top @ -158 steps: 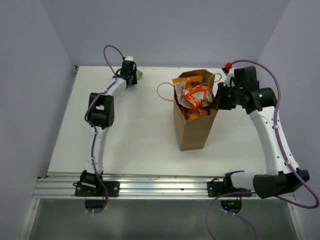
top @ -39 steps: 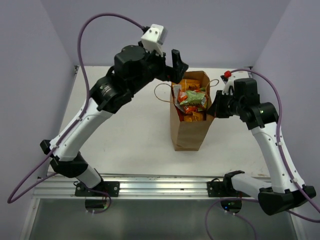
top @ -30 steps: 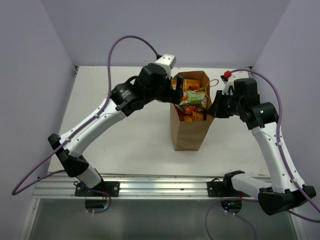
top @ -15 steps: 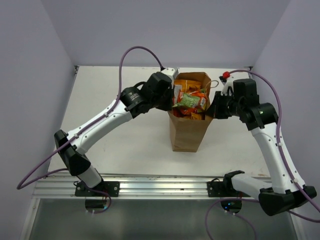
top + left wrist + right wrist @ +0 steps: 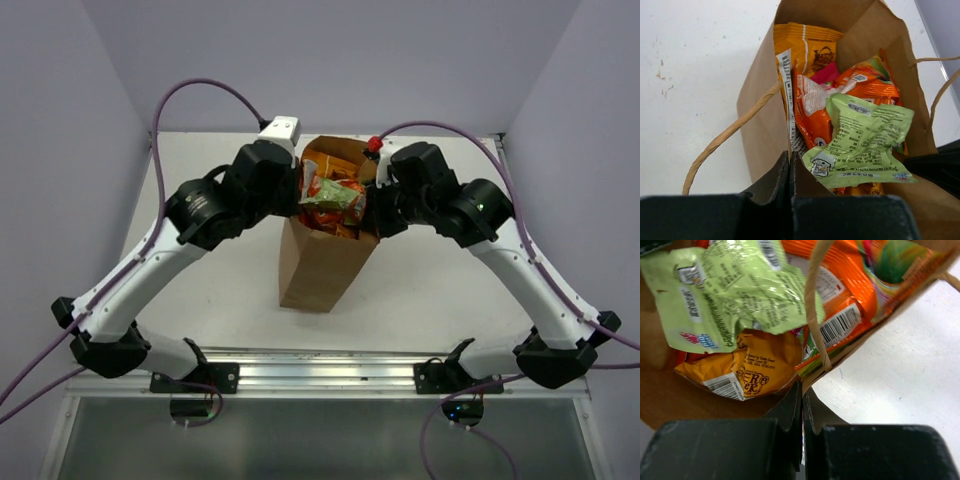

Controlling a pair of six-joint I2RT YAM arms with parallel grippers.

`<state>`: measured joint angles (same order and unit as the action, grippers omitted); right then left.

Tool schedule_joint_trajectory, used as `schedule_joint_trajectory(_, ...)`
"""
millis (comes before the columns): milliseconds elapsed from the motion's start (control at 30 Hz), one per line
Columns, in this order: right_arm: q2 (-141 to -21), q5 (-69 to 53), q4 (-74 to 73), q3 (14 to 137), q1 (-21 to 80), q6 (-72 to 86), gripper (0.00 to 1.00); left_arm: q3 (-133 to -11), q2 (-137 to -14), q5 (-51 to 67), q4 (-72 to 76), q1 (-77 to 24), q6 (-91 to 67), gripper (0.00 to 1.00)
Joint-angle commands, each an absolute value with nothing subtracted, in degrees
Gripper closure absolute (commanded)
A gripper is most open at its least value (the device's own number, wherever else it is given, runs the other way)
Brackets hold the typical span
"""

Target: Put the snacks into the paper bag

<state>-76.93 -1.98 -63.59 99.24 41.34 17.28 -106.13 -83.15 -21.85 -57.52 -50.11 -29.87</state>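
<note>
**Both grippers pinched on the bag rim, bag full**

Table [image 5: 430, 280]: white. The bag stands mid-table, between the two arms.

Left arm [image 5: 150, 270]: reaches far and right with the elbow high. Its wrist tips down at the bag's left rim.

Right arm [image 5: 525, 275]: mirror pose, reaching far and left to the right rim.

Paper bag [image 5: 318, 262]: mouth up, long axis near vertical, top leaning slightly right. Can't tell if the base rests on the table.

Left gripper [image 5: 790, 167]: fingers [image 5: 771, 184] pressed flat together with only the paper rim between them. A handle [image 5: 725, 137] loops off near it.

Right gripper [image 5: 802, 396]: same tight pinch on the opposite rim, just beside the foot of the other handle [image 5: 812, 305].

Snacks, all inside and piled to the mouth:
- Large orange bag [image 5: 807, 42] is upright at the far wall.
- Orange packet [image 5: 812, 110] stands on edge.
- Green packet [image 5: 860, 140] lies crumpled on top.
- Magenta sliver [image 5: 826, 72] shows between them.
</note>
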Motion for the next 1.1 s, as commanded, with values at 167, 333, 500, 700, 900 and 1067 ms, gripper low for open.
schedule_joint_trajectory(167,-75.6,-2.0,-54.9,91.7,43.3,19.7,1.0,-80.5,-70.1,-21.2,-48.0,-50.8,-35.2,1.0)
schedule_joint_trajectory(333,-75.2,-4.7,-51.2,85.3,43.5,21.1,0.78,-74.7,-67.1,-20.5,-44.1,-50.8,-33.6,0.74)
schedule_joint_trajectory(500,-75.8,-0.2,-54.8,95.5,43.6,22.1,0.59,-87.8,-65.6,-31.8,-40.7,-50.8,-25.9,0.02)
schedule_joint_trajectory(700,-77.5,12.1,-64.6,116.6,43.7,22.3,0.55,-105.4,-67.3,-50.1,-36.1,-50.8,-16.8,0.0)
schedule_joint_trajectory(900,-76.4,35.0,-75.9,121.0,43.6,19.4,0.49,-94.6,-61.8,-62.9,-17.3,-50.8,-0.3,0.0)
schedule_joint_trajectory(1067,-74.6,49.9,-81.8,109.4,40.3,21.9,0.49,-91.2,-62.0,-54.4,-17.1,-45.7,5.0,0.0)
